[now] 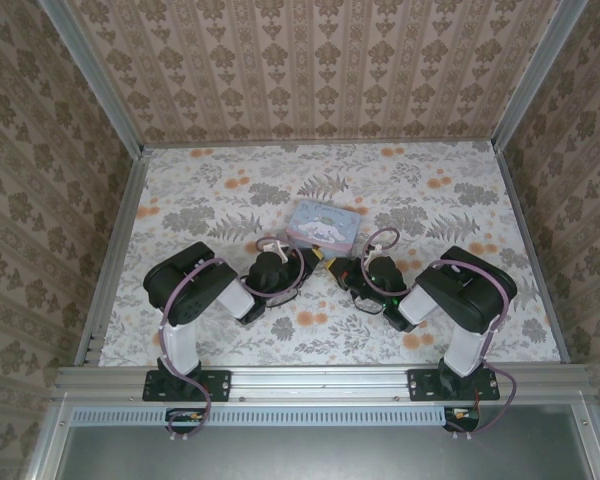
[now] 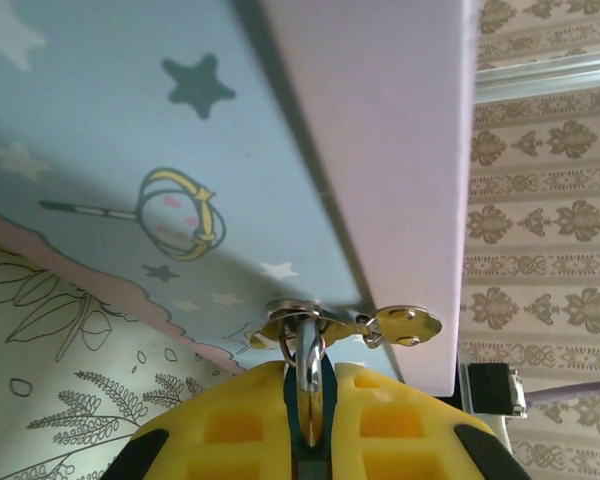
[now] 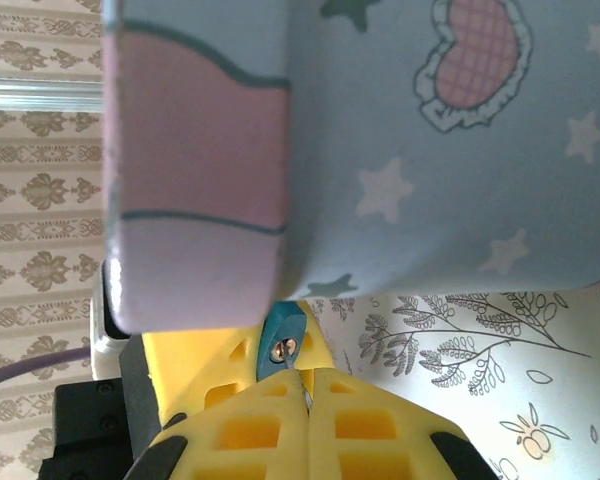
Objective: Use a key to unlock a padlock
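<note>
The padlock [image 2: 310, 440] is clamped btw. the yellow fingers of the left gripper [image 2: 310, 378], just off the near edge of the blue box [image 1: 323, 225]. Its silver shackle is pointed toward the box. The shackle is passed through the box's gold metal clasp, right against the box's edge. The right gripper [image 3: 307, 380] is pressed together, fingertip to fingertip, just beside the padlock's teal end and also at the box's near edge. A thin metal sliver is seen at its seam, but whether a key is gripped cannot be told. In both wrist views most of what lies beyond is blocked by the box.

The box is laid approx. mid-table [image 1: 180, 200], on a grey-leaf & orange-flower print. Around it, walls [image 1: 310, 70] w/ brown damask paper are set on three sides, and aluminium rails [image 1: 320, 383] are run along the near edge.

Counted: 2 arms, 2 grippers, 1 box, 1 padlock; no. of keys not clear.
</note>
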